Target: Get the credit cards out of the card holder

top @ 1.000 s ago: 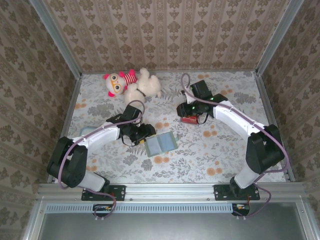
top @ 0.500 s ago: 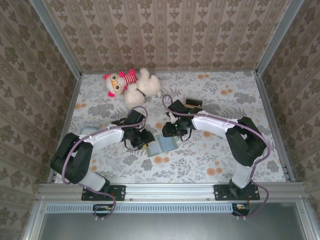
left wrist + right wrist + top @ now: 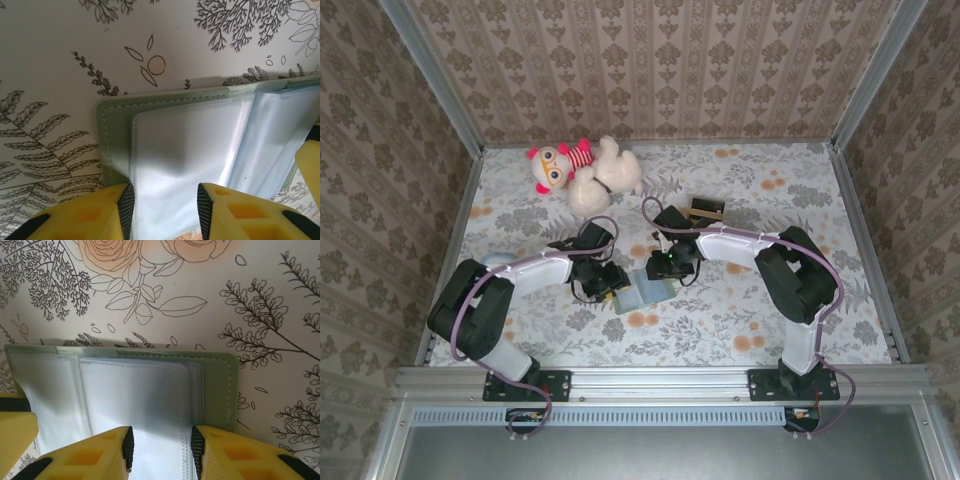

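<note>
You are working over the holder [image 3: 650,291], which is lying open and flat on the table [image 3: 720,320], just below the centre of the top view. Your left gripper [image 3: 610,283] is sitting at its left edge and your right gripper [image 3: 667,268] at its upper right corner.

In the left wrist view your left gripper [image 3: 164,200] is standing with its jaws apart over the left page's clear sleeve [image 3: 185,140], with the green stitched border showing at centre left. In the right wrist view your right gripper [image 3: 162,445] is also standing apart, over the right page's sleeve [image 3: 135,390]. You are not being shown clearly whether cards are sitting in the sleeves.

A bear [image 3: 588,170] is lying in the upper left and a box [image 3: 706,208] just above the right arm.
</note>
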`<state>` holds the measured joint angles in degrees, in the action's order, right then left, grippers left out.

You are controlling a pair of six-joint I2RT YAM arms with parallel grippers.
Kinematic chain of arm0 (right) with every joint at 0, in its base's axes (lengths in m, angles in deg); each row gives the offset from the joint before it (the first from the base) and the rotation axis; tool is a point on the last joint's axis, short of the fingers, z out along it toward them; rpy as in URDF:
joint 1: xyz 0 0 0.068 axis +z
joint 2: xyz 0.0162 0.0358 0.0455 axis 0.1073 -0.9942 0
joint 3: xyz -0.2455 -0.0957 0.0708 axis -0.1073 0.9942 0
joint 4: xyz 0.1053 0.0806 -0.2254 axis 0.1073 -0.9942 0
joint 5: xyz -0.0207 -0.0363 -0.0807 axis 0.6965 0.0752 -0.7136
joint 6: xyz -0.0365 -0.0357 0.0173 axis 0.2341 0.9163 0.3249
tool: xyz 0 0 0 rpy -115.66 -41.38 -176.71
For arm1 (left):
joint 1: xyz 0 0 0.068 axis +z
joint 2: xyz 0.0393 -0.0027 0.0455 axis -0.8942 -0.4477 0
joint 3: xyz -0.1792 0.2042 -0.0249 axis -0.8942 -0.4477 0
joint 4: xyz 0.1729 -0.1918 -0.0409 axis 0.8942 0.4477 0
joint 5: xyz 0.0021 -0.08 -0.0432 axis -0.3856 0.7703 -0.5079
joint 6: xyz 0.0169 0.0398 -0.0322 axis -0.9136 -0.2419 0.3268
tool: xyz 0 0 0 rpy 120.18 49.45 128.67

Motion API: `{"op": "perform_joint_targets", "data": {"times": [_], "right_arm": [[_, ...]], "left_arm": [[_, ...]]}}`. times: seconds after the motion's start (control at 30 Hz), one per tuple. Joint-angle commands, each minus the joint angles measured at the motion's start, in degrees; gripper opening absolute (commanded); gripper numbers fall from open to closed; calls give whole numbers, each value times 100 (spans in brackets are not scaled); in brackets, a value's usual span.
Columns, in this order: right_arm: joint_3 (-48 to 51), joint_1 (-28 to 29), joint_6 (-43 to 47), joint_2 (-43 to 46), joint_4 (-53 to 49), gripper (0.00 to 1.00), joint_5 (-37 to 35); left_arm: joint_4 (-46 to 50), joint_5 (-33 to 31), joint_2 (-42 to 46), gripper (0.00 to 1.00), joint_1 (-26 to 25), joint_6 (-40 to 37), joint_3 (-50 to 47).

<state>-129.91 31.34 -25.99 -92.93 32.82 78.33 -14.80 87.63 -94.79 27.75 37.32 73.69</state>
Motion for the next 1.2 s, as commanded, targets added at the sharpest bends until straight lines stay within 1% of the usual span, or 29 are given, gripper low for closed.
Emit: {"op": "perform_joint_targets", "data": {"times": [0.0,0.1,0.33,0.5,0.67,0.87,1.0,1.17], "right_arm": [[-37,63,-115,-278,-119,40,135],[-34,65,-110,-321,-125,40,143],[-15,74,-125,-437,-130,39,198],[11,90,-146,-506,-109,38,238],[43,99,-154,-539,-108,35,250],[138,104,-240,-546,39,31,497],[169,109,-294,-478,102,30,563],[71,33,-311,1,55,31,462]], "left_arm": [[49,90,-157,39,-75,-42,162],[-4,158,-241,34,-99,-90,229],[-89,312,-535,33,-173,-156,391],[-125,392,-701,23,-247,-235,635],[-111,398,-738,17,-257,-293,773],[-208,459,-892,14,-274,-287,751],[-242,437,-915,13,-275,-276,676],[72,343,-607,14,-181,-418,918]]}}
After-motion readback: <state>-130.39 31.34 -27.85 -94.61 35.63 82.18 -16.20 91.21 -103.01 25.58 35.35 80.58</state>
